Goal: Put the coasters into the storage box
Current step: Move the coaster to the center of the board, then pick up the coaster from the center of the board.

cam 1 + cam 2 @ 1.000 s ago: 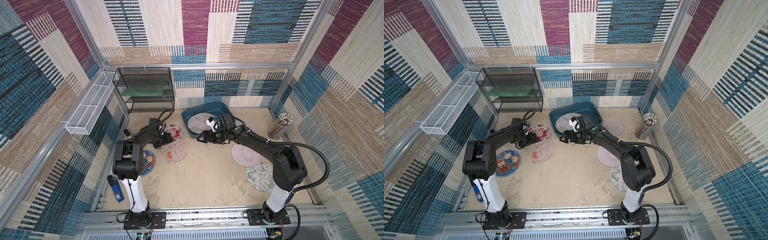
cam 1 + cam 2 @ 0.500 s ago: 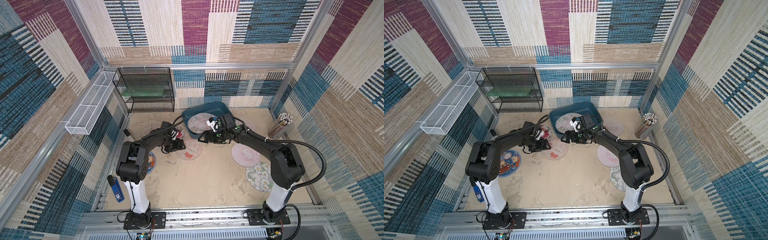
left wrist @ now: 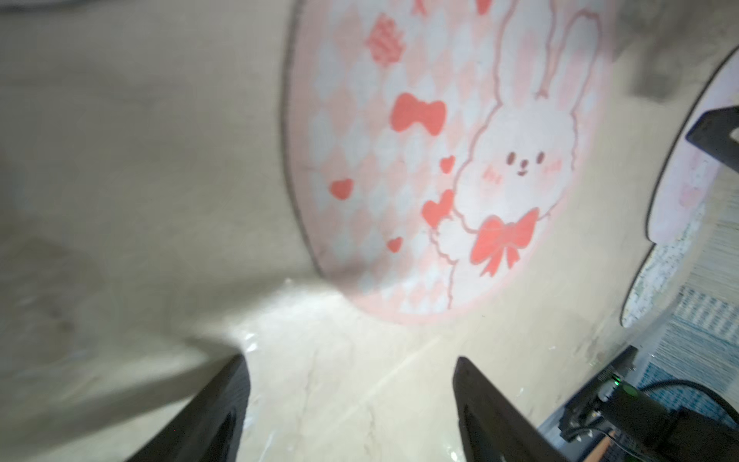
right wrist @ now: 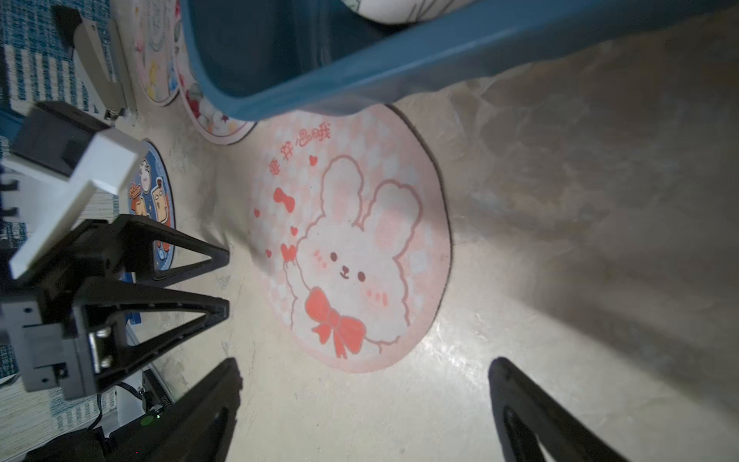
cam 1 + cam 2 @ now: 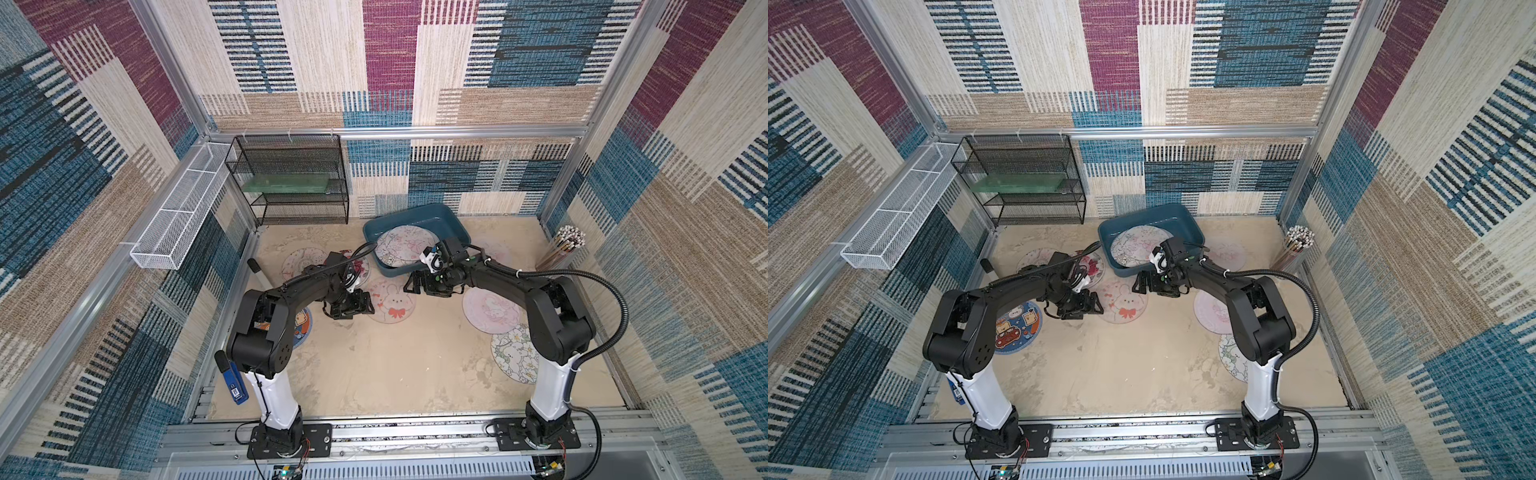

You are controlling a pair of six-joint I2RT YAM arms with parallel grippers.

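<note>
I read both pincers as apart and empty. The left gripper (image 3: 352,360) and right gripper (image 4: 364,364) flank the bunny coaster (image 5: 390,301), flat on the table (image 5: 395,374) just beside the storage box (image 5: 451,216), which holds other coasters (image 5: 405,245).

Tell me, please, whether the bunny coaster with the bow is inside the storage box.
Out: the bunny coaster lies flat on the table outside the storage box.

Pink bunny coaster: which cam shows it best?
Right wrist: pink bunny coaster sharp and nearly whole, one edge hidden by the storage box. Left wrist shows it blurred and cropped. Both top views: small, print barely readable.
</note>
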